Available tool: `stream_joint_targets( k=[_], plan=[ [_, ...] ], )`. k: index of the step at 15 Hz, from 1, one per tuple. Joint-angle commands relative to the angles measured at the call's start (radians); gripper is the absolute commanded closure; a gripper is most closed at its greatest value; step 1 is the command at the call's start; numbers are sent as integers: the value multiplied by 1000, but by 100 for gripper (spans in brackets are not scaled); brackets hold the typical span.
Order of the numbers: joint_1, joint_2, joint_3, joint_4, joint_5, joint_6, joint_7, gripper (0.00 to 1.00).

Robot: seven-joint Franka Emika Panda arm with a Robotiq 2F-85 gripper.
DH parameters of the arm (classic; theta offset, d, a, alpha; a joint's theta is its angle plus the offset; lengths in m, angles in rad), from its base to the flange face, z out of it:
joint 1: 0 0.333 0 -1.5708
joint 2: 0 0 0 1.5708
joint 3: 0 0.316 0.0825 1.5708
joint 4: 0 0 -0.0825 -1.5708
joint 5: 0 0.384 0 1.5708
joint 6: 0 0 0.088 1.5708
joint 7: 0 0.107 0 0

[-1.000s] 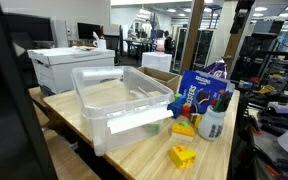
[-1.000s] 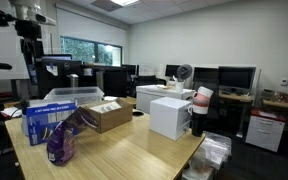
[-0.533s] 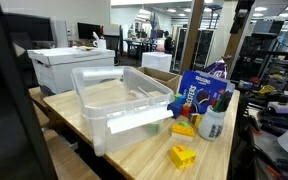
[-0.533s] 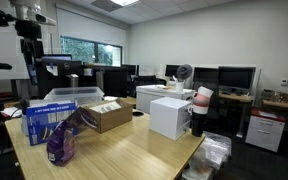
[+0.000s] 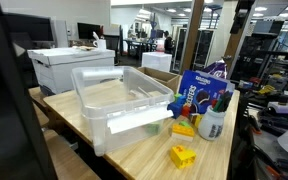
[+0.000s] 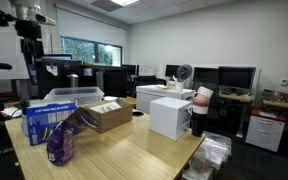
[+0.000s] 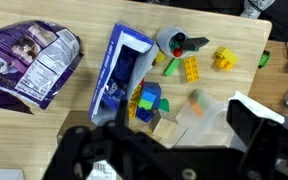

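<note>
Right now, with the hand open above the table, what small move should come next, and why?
Probably lower the hand straight toward the block pile: its jaws stand open and empty, high above the table, and those blocks lie nearly beneath it, beside the blue box.

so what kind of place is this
Most likely an office or lab workspace: desks with monitors line the far wall, a lidded white box sits beside the wooden table, and more workstations stretch back into an open-plan room.
</note>
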Motion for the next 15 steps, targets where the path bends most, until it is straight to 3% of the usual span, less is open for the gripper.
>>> stream_joint_targets(
  k=[1,7,15],
  plan=[
    [-10,0,7,3,5,-4,-5,0],
    [-18,10,21,0,-14,2,8,0],
    [-25,123,81,-5,-39,34,44,0]
  ],
)
